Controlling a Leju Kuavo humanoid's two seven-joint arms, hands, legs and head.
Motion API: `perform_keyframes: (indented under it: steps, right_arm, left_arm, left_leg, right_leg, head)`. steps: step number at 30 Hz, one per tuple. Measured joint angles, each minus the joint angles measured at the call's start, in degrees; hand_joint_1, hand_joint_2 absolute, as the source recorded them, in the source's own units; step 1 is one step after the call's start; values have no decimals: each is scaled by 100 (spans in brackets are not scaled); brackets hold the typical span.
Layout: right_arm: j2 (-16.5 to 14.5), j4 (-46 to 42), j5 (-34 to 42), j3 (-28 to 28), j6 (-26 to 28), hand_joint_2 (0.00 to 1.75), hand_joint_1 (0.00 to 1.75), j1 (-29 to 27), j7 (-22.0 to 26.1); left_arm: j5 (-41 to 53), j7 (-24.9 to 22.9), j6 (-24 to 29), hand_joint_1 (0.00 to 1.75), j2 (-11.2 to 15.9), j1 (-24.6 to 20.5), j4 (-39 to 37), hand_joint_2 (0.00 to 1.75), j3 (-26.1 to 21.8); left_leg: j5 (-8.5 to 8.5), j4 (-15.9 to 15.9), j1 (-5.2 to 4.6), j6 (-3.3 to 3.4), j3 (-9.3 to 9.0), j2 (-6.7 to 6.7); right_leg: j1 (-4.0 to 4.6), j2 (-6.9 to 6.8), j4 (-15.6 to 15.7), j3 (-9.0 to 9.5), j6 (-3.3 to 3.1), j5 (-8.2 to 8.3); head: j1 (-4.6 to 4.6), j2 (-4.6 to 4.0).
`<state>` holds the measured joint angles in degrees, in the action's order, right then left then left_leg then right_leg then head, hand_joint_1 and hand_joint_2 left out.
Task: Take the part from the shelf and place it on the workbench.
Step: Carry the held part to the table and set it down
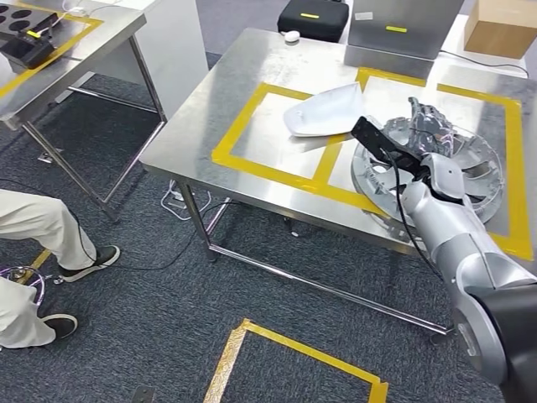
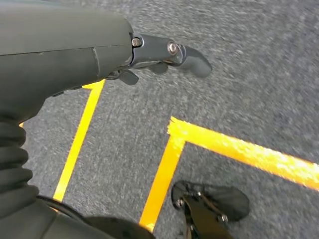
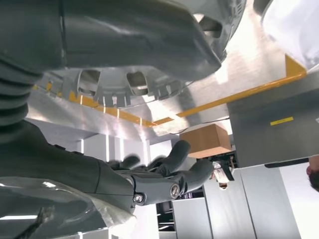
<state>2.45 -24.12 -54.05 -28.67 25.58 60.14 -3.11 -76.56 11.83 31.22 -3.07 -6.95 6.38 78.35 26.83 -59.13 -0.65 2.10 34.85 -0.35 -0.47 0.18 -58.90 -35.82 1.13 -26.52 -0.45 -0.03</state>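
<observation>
The part [image 1: 437,159] — a round silver wheel-like casting with cut-outs — lies flat on the steel workbench [image 1: 241,92], inside the right-hand yellow-taped box, just beside a white curved shell [image 1: 323,111] in the neighbouring box. The right hand [image 1: 425,120] is over the part's far side with its fingers [image 3: 180,181] only loosely curled, thumb apart from them; whether they clamp the casting or merely touch it cannot be told. The left hand [image 2: 165,52] hangs over grey carpet [image 2: 244,64] with yellow tape lines [image 2: 240,149] — fingers nearly straight, holding nothing.
</observation>
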Motion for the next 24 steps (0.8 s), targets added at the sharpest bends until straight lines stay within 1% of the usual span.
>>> perform_keyframes:
  steps: [1, 2, 3, 4, 5, 6, 7, 8, 9, 10, 11, 12, 13, 14, 16, 17, 18, 19, 21, 22, 23, 24]
  right_arm:
    - [3, -2, 1, 26, -1, 0, 0, -19, 5]
    - [6, -4, 2, 56, -3, 0, 0, -27, 10]
    - [9, -6, 7, 87, -9, 0, 0, -30, 18]
    - [13, -7, 21, 120, -20, 0, 0, -40, 31]
    - [15, -7, 45, 147, -37, 0, 0, -58, 51]
    - [17, -7, 84, 172, -60, 0, 0, -89, 88]
    - [19, -8, 153, 211, -85, 0, 0, -129, 150]
    - [20, -16, 269, 268, -118, 0, 0, -166, 257]
    - [20, -39, 434, 344, -158, 0, 0, -200, 409]
    - [19, -87, 662, 446, -202, 0, 0, -231, 620]
    - [17, -166, 946, 566, -263, 0, 0, -265, 882]
    - [13, -281, 1248, 700, -335, 0, 0, -317, 1152]
    - [9, -449, 1577, 849, -413, 0, 0, -407, 1420]
    - [5, -665, 1890, 994, -494, 0, 0, -542, 1648]
    - [2, -1276, 2470, 1272, -618, 0, 0, -931, 1979]
    - [2, -1661, 2750, 1397, -661, 0, 0, -1167, 2105]
    - [2, -2084, 3017, 1518, -693, 0, 0, -1418, 2206]
    - [2, -2499, 3233, 1628, -713, 0, 0, -1675, 2277]
    - [2, -3195, 3471, 1805, -732, 0, 0, -2142, 2335]
    - [2, -3458, 3504, 1866, -737, 0, 0, -2330, 2339]
    - [2, -3676, 3525, 1915, -741, 0, 0, -2481, 2340]
    - [2, -3868, 3561, 1955, -749, 0, 0, -2600, 2354]
  left_arm:
    - [-1, -2, 5, 0, 1, 2, 0, 0, 7]
    - [-2, -4, 16, 0, 2, 4, 0, 0, 9]
    - [-3, -7, 30, 0, 1, 2, 0, 0, 11]
    - [-3, -6, 44, 0, -2, -1, 0, 0, 14]
    - [-3, -3, 56, 0, -8, -3, 0, 0, 17]
    - [-3, 2, 65, 0, -17, -3, 0, 0, 20]
    - [-3, 9, 72, 0, -27, 1, 0, 0, 24]
    - [-5, 19, 76, 0, -36, 4, 0, 0, 27]
    - [-11, 32, 80, 0, -43, 7, 0, 0, 30]
    - [-22, 55, 82, 0, -51, 8, 1, 0, 31]
    - [-44, 87, 85, 0, -56, 7, 1, 0, 29]
    - [-73, 125, 91, 0, -61, 6, 1, 0, 28]
    - [-110, 166, 104, 0, -68, 7, 1, 0, 26]
    - [-151, 202, 124, 0, -73, 11, 1, 0, 24]
    - [-230, 248, 180, 0, -87, 31, 0, 0, 14]
    - [-270, 266, 210, 0, -93, 44, 0, 0, 6]
    - [-305, 285, 239, 0, -101, 55, 0, 0, -2]
    - [-337, 304, 261, 0, -109, 65, 0, 0, -9]
    - [-373, 331, 288, 0, -127, 90, 1, 0, -14]
    - [-381, 335, 291, 0, -133, 105, 1, 0, -15]
    - [-385, 336, 292, 0, -138, 118, 1, 0, -16]
    - [-391, 336, 292, 0, -142, 125, 0, 0, -17]
  left_leg:
    - [-25, 39, 14, -4, -18, 4]
    - [-53, 83, 33, -1, -40, 9]
    - [-81, 126, 54, 2, -61, 15]
    - [-97, 146, 67, 6, -74, 19]
    - [-101, 149, 70, 15, -72, 19]
    - [-100, 146, 72, 17, -70, 19]
    - [-99, 143, 74, 18, -70, 18]
    - [-98, 137, 77, 16, -70, 15]
    - [-93, 127, 82, 8, -70, 11]
    - [-83, 110, 86, -7, -70, 8]
    - [-68, 91, 81, -33, -63, 6]
    - [-54, 65, 73, -61, -51, 4]
    - [-48, 47, 65, -91, -41, 2]
    - [-49, 39, 60, -116, -32, -1]
    - [-42, 34, 73, -162, -29, -8]
    - [12, -13, 78, -187, -10, -10]
    - [126, -159, 82, -214, 49, -10]
    - [299, -430, 88, -239, 160, -8]
    - [676, -1205, 99, -268, 477, -4]
    - [777, -1508, 102, -272, 599, -3]
    - [766, -1619, 102, -266, 637, -3]
    - [643, -1494, 100, -250, 569, -3]
  right_leg:
    - [-3, 0, -1, -12, 29, -9]
    - [-3, -1, -62, -49, 55, -66]
    - [-4, -1, -235, -133, 81, -177]
    - [-14, -2, -532, -274, 103, -340]
    - [-21, -4, -911, -447, 127, -517]
    - [-27, -6, -1271, -610, 149, -651]
    - [-32, -7, -1496, -716, 167, -703]
    - [-37, -8, -1509, -722, 180, -649]
    - [-43, -11, -1283, -610, 187, -496]
    - [-53, -15, -897, -415, 193, -296]
    - [-52, -15, -503, -197, 193, -165]
    - [-50, -12, -192, -25, 174, -77]
    - [-41, -9, -21, 78, 148, -56]
    - [-24, -5, 24, 115, 112, -82]
    - [-20, -15, 40, 122, 38, -62]
    - [-27, -25, 48, 128, 2, -57]
    - [-38, -37, 58, 134, -32, -53]
    - [-46, -51, 65, 140, -59, -53]
    - [-41, -65, 64, 141, -86, -64]
    - [-38, -62, 64, 142, -92, -67]
    - [-35, -53, 64, 144, -95, -69]
    - [-33, -38, 63, 149, -96, -70]
  head:
    - [4, 0]
    - [10, 0]
    - [20, 0]
    - [26, 0]
    - [32, 1]
    - [32, 1]
    - [31, 0]
    - [32, 0]
    - [31, 0]
    - [31, 0]
    - [31, 0]
    - [28, 0]
    - [27, 0]
    - [27, 0]
    - [31, 1]
    - [23, 1]
    - [10, 0]
    - [0, -1]
    - [-14, -1]
    - [-13, -1]
    - [-15, -1]
    - [-16, -1]
